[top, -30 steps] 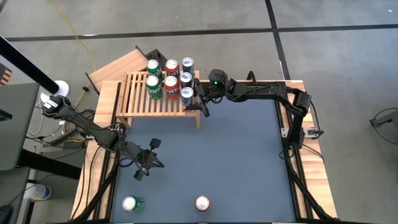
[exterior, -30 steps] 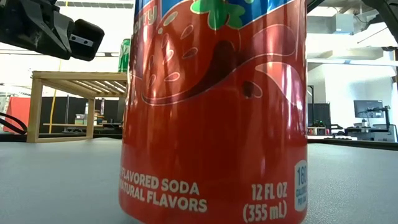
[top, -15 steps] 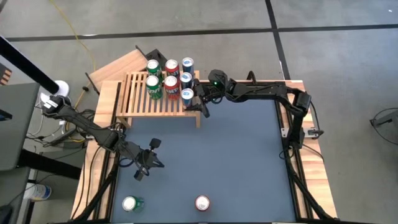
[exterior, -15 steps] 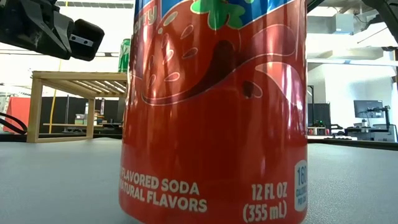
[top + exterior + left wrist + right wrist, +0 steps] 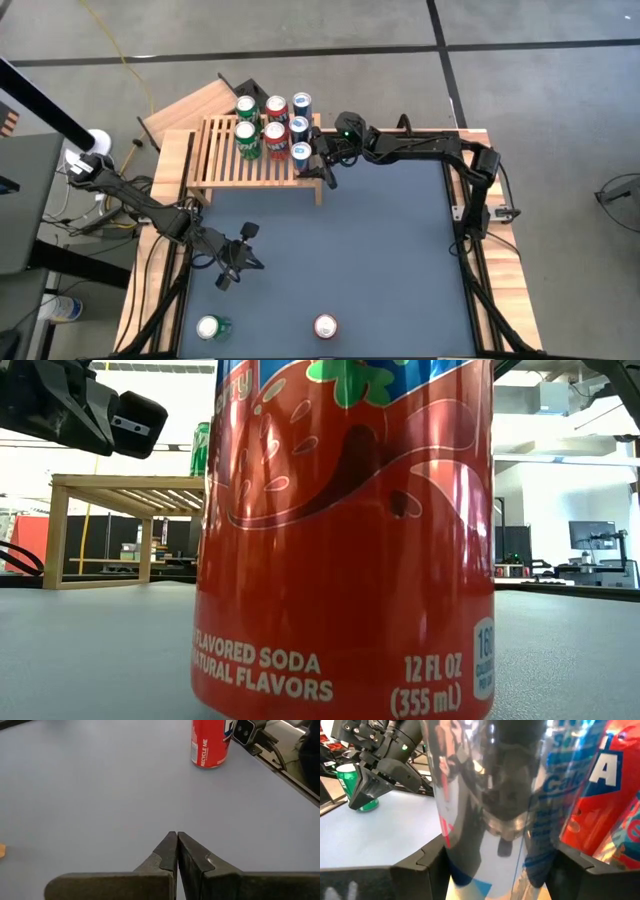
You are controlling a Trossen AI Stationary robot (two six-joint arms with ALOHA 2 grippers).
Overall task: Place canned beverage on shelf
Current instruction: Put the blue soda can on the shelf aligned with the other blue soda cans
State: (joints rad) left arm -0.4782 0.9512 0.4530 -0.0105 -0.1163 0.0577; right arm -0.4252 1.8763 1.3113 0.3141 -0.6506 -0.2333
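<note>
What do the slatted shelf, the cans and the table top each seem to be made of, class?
Shelf: pale, apparently unfinished wood, its slats showing grain. Red can: glossy printed metal, probably aluminium, judging by its bright reflections. Table top: matte blue-grey sheet with no glare; material unclear.

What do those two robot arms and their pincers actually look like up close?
Both arms are dark, jointed and slender, trailed by black cables. The left gripper ends in two flat, matte black fingers tapering to thin tips. The right gripper has chunkier black fingers with stepped inner edges, and a small green light glows on that arm's wrist.
</note>
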